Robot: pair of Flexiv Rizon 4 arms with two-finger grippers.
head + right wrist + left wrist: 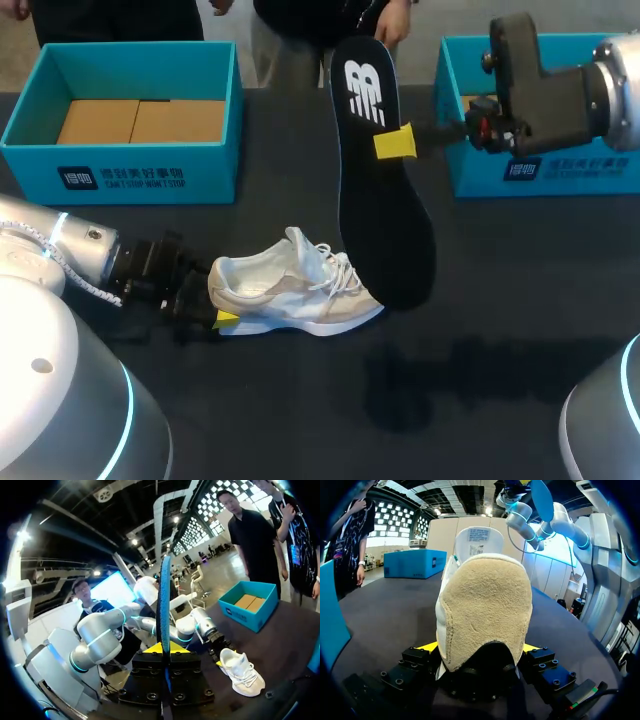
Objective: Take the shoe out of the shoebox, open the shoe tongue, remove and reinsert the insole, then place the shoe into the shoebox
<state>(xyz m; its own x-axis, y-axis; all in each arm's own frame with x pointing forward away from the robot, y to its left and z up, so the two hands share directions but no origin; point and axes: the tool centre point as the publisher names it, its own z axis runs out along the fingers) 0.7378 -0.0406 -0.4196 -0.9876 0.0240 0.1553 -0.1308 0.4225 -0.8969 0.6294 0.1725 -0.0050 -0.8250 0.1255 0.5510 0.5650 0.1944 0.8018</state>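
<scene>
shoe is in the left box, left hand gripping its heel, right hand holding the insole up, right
No: the head view shows the shoe on the table, outside the box. The left hand does grip its heel, and the right hand holds the insole up.

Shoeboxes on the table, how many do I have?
2. The left shoebox sits at the table's far left; the right shoebox sits far right, partly covered by the right arm.

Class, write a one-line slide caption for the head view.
Left gripper grips the white shoe by its heel while right gripper holds the black insole aloft.
</scene>
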